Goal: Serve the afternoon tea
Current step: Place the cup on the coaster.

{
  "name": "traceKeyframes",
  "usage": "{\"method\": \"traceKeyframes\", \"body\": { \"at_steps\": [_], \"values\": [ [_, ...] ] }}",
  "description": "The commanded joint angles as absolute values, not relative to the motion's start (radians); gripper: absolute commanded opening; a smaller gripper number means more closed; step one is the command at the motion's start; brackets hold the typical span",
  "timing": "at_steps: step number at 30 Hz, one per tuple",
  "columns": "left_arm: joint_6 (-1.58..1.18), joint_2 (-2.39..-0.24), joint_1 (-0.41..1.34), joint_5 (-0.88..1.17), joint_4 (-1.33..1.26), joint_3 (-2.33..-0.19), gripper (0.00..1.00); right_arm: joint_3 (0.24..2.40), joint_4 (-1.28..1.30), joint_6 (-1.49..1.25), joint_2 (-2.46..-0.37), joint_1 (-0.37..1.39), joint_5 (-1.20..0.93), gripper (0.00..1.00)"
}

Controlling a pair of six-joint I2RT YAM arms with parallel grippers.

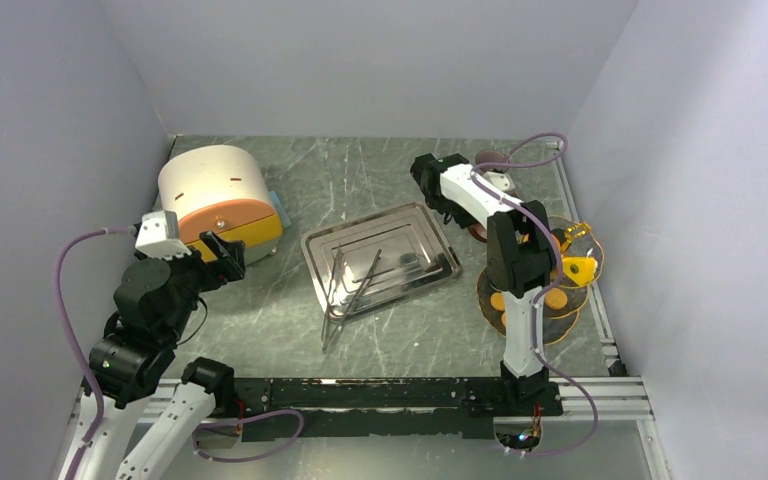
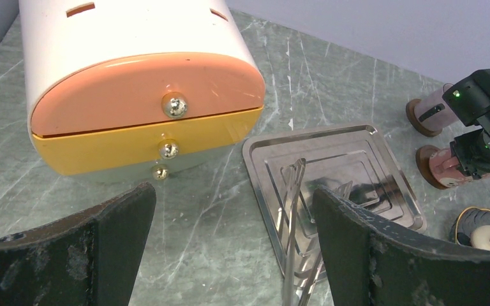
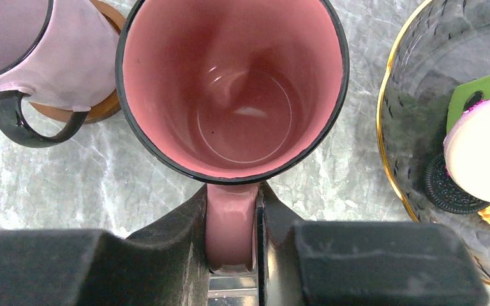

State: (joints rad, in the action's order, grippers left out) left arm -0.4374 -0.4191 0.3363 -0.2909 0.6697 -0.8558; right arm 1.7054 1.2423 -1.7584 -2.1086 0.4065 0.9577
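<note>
From above, the steel tray (image 1: 380, 258) lies mid-tabletop. The glass plate (image 1: 578, 305) carrying treats (image 1: 556, 298) sits to the tray's right.

In the left wrist view, the left gripper (image 2: 233, 197) has its fingers spread and empty, left of the tray, apparently idle.

In the right wrist view, the right gripper (image 3: 231, 217) pinches the pink mug (image 3: 230, 89) by its handle, right of the tray, likely to keep it upright.

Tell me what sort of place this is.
Probably a lab test cell staged for tea service: plain white walls boxing in a marble-look tabletop, with a steel tray and pink mug.

No legible text anywhere, apparently.
</note>
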Motion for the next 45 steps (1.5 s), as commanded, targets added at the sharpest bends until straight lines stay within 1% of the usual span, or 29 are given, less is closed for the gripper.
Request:
{"method": "traceKeyframes", "body": {
  "at_steps": [1, 14, 27, 28, 31, 35, 38, 39, 41, 45],
  "values": [
    [-0.44, -0.422, 0.331, -0.297, 0.647, -0.878, 0.97, 1.735, 1.262, -1.797, -2.116, 0.398, 1.067, 0.0],
    [-0.436, -0.42, 0.331, -0.302, 0.646, -0.874, 0.97, 1.752, 1.238, -1.771, -2.129, 0.391, 1.057, 0.0],
    [-0.434, -0.418, 0.331, -0.306, 0.646, -0.87, 0.97, 1.777, 1.275, -1.795, -2.148, 0.394, 1.035, 0.01],
    [-0.434, -0.418, 0.331, -0.305, 0.646, -0.871, 0.97, 1.778, 1.276, -1.796, -2.148, 0.394, 1.035, 0.04],
    [-0.434, -0.419, 0.331, -0.306, 0.646, -0.874, 0.97, 1.785, 1.284, -1.796, -2.144, 0.392, 1.037, 0.21],
    [-0.433, -0.419, 0.331, -0.308, 0.646, -0.876, 0.97, 1.807, 1.29, -1.777, -2.129, 0.391, 1.041, 0.38],
    [-0.434, -0.418, 0.331, -0.308, 0.647, -0.873, 0.97, 1.83, 1.31, -1.768, -2.111, 0.394, 1.049, 0.53],
    [-0.433, -0.417, 0.331, -0.308, 0.646, -0.873, 0.97, 1.839, 1.315, -1.758, -2.105, 0.394, 1.053, 0.63],
    [-0.431, -0.42, 0.331, -0.308, 0.644, -0.874, 0.97, 1.85, 1.317, -1.738, -2.088, 0.393, 1.058, 0.76],
    [-0.431, -0.426, 0.331, -0.309, 0.639, -0.885, 0.97, 1.855, 1.272, -1.65, -2.038, 0.394, 1.037, 0.95]
  ]
}}
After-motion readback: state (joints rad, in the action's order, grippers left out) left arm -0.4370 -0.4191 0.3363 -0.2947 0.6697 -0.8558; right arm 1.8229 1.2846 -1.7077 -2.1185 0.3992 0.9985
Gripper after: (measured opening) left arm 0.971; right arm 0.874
